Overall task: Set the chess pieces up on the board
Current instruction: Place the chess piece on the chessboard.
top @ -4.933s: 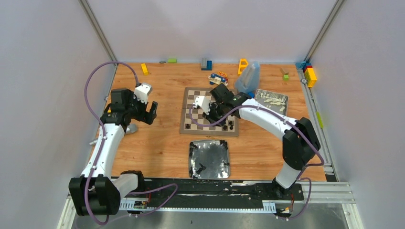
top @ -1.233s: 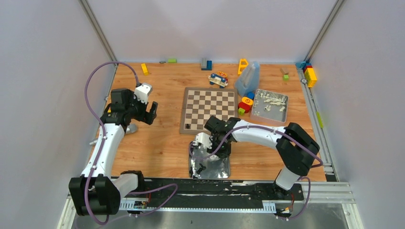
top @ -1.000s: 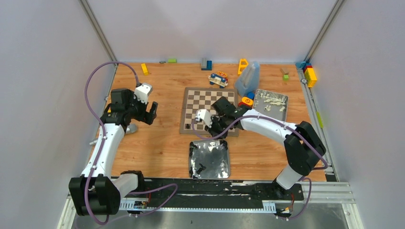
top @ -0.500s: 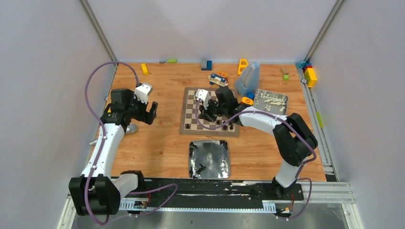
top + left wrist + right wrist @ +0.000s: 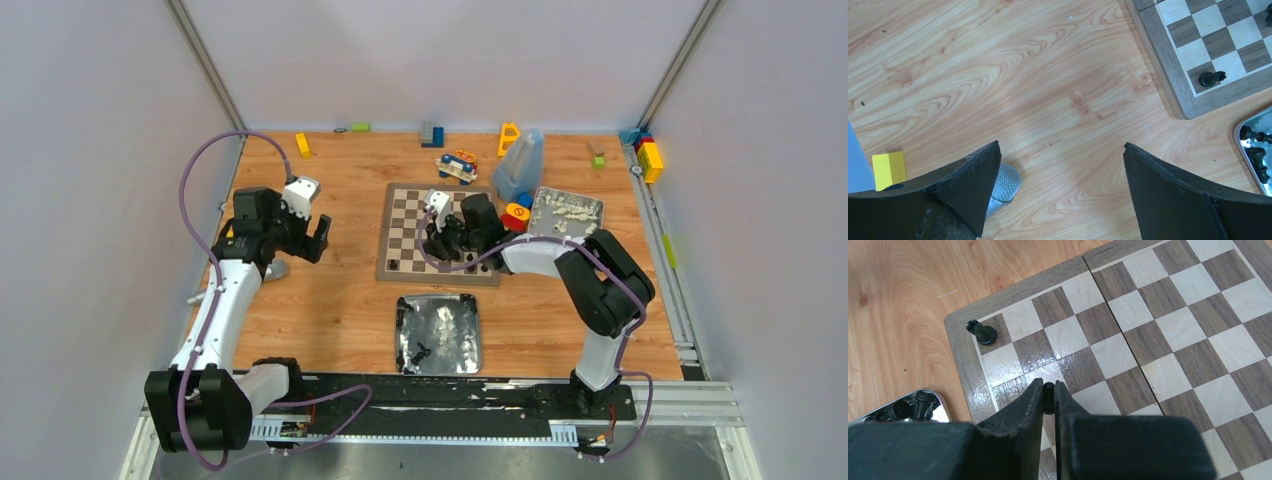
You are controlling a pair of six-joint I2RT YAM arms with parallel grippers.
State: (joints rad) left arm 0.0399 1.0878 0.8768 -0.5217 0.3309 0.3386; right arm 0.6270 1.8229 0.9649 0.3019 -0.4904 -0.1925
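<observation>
The board (image 5: 410,205) lies mid-table. My right gripper (image 5: 438,246) hangs over its near left part. In the right wrist view that gripper (image 5: 1048,385) is shut on a small black chess piece (image 5: 1048,394), held just above the board (image 5: 1168,325) near its edge. Another black piece (image 5: 982,333) stands on the corner square. A few more black pieces (image 5: 470,267) stand along the near row. My left gripper (image 5: 312,240) is open and empty over bare wood left of the board; its wrist view shows the gripper (image 5: 1061,146) and the corner piece (image 5: 1212,78).
A silver tray (image 5: 408,318) holding loose black pieces sits in front of the board. A second tray (image 5: 598,225) with white pieces lies to the right, beside coloured blocks (image 5: 515,215) and a clear jug (image 5: 520,165). A yellow block (image 5: 889,167) and a mesh-tipped object (image 5: 1007,181) lie by my left gripper.
My right gripper has gone from the near tray to over the board with a black piece, then drifted slightly right. The left arm has not moved.
</observation>
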